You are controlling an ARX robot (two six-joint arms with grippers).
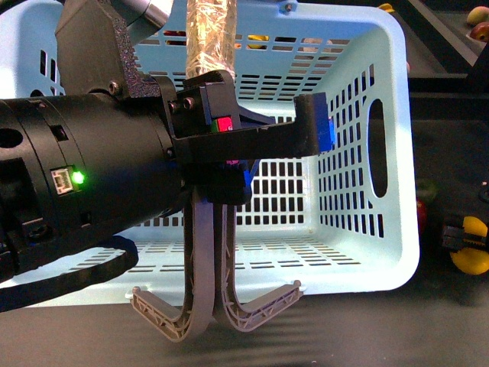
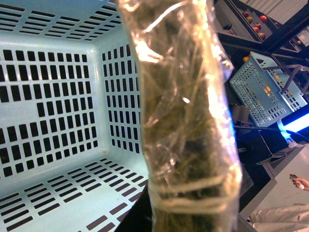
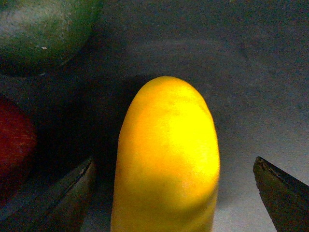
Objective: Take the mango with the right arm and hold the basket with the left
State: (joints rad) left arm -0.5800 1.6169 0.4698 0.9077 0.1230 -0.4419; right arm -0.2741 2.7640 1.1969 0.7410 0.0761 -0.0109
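The light aqua basket is upright, with its open top facing up, and its slotted inside fills the left wrist view. My bulky left arm with the green light reaches across it. My left gripper is shut on the two grey-brown handles, which hang below it. In the right wrist view the yellow-orange mango lies on a dark surface between the spread fingers of my open right gripper. In the front view that gripper sits over the mango at the far right.
The plastic-wrapped part of the basket's handles is close in front of the left wrist camera and also shows in the front view. A red apple and a green fruit lie beside the mango. A second aqua basket stands further off.
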